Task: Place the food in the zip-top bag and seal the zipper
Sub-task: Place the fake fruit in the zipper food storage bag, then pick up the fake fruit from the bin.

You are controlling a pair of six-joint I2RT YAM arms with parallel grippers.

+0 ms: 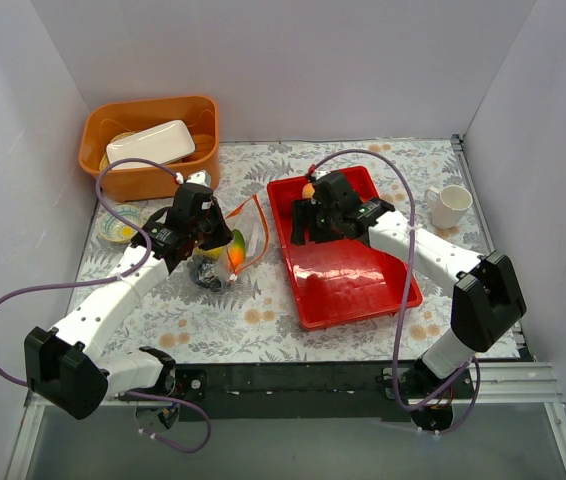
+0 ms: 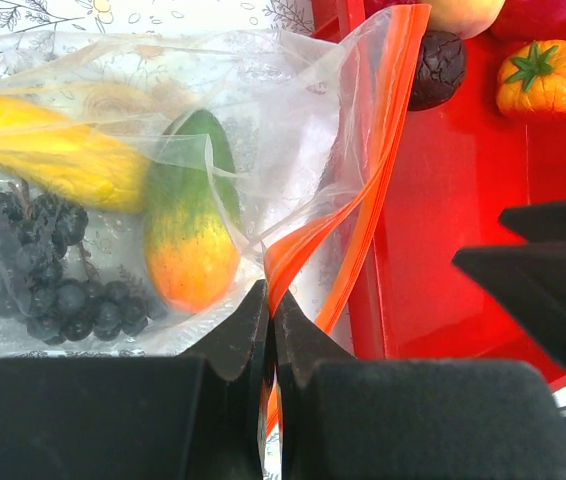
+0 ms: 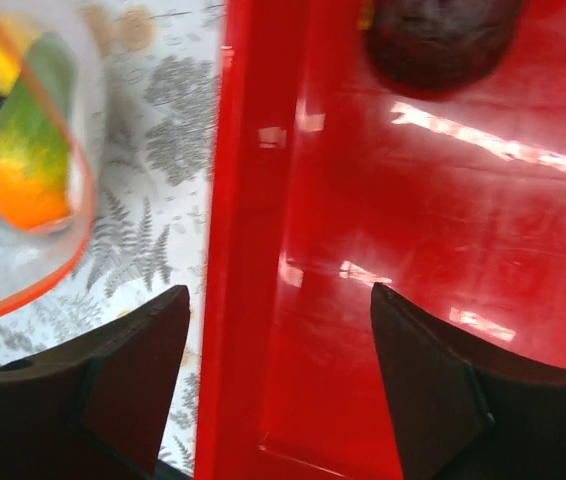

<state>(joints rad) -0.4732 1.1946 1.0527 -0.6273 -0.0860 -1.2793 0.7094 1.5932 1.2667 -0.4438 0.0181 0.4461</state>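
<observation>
The clear zip-top bag (image 2: 263, 110) lies on the table left of the red tray (image 1: 358, 285). Inside it are a yellow oblong piece (image 2: 53, 150), a green-orange mango (image 2: 188, 225) and a dark grape bunch (image 2: 53, 285). My left gripper (image 2: 271, 300) is shut on the orange-red zipper (image 2: 388, 120) at the bag's mouth. My right gripper (image 3: 278, 330) stands open with nothing in it, above the tray. A dark red ball (image 3: 443, 40), a peach-orange ball (image 1: 308, 190) and an orange fruit with a green top (image 2: 545, 80) rest at the tray's far end.
An orange basin (image 1: 153, 175) holding a white dish stands at the back left. A small bowl (image 1: 120, 222) sits in front of it. A white mug (image 1: 451, 205) is right of the tray. White walls close in the leaf-patterned table.
</observation>
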